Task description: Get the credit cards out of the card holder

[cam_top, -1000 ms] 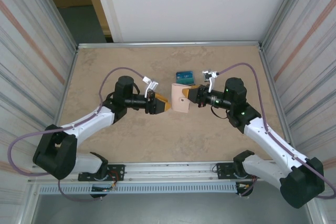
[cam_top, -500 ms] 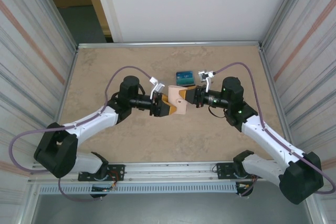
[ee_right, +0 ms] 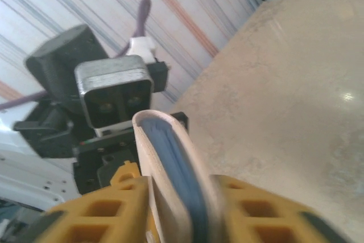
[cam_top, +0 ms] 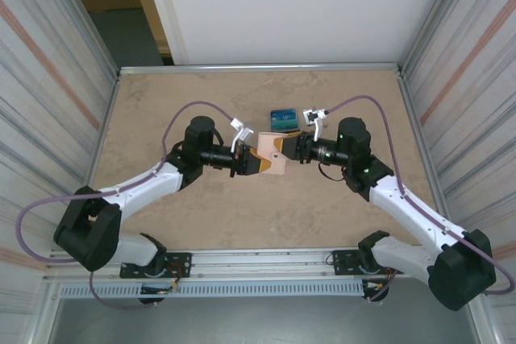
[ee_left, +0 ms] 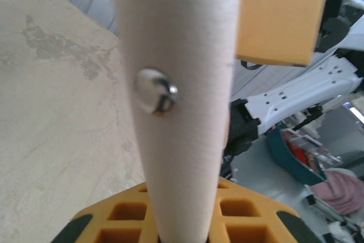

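The beige holder (cam_top: pixel 272 159) hangs over the middle of the table (cam_top: pixel 201 102), caught between the 2 grippers. The left gripper (cam_top: pixel 253 162) is clenched on the holder's closed end. In the left wrist view the holder rises upright from between its yellow pads, metal snap (ee_left: pixel 154 90) facing the camera. The right gripper (cam_top: pixel 288 149) flanks the open mouth. Its pads sit close on both sides, but I cannot tell whether they press it. Blue cards (ee_right: pixel 176 169) sit inside the mouth. 1 loose card (cam_top: pixel 284 119), teal, lies flat nearer the far edge, just beyond the right gripper.
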